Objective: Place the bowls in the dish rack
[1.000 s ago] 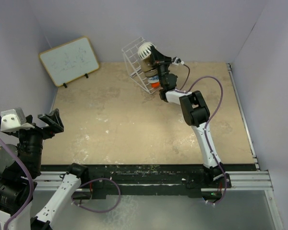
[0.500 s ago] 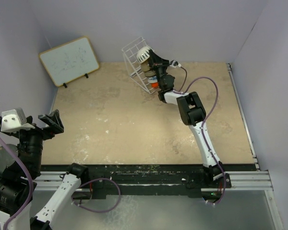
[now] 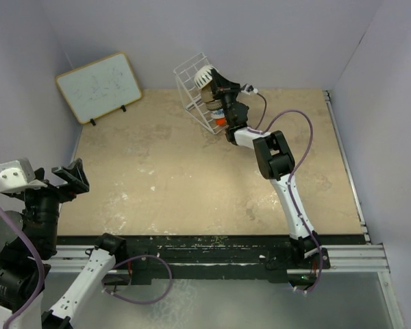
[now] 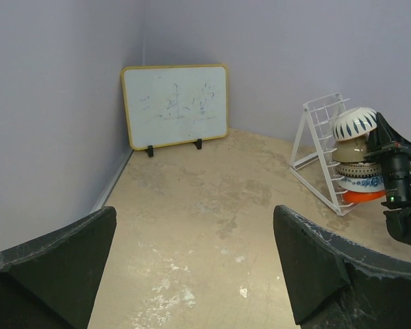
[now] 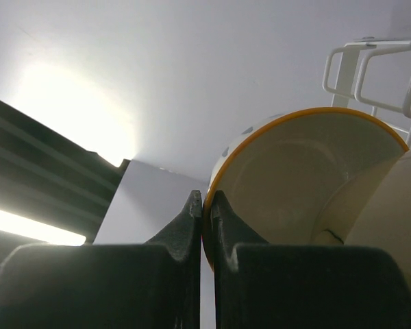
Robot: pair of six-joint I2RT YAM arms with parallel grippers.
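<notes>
Right fingers (image 5: 194, 214) pinched on rim of top bowl (image 5: 294, 178) (in dish rack (image 5: 344, 68)), left fingers (image 3: 72, 177) spread, empty.

Table (image 3: 192, 171) bears dish rack (image 3: 190, 86); whiteboard (image 3: 99, 86).

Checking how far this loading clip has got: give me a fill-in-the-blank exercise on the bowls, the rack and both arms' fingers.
1. The right fingers pinch the rim of the bowl at the ___ of the stack in the rack.
2. The left fingers stand ___, holding nothing, far from the rack.
3. The lowest bowl in the rack is ___ in colour.

Missing words: top; open; orange.
</notes>
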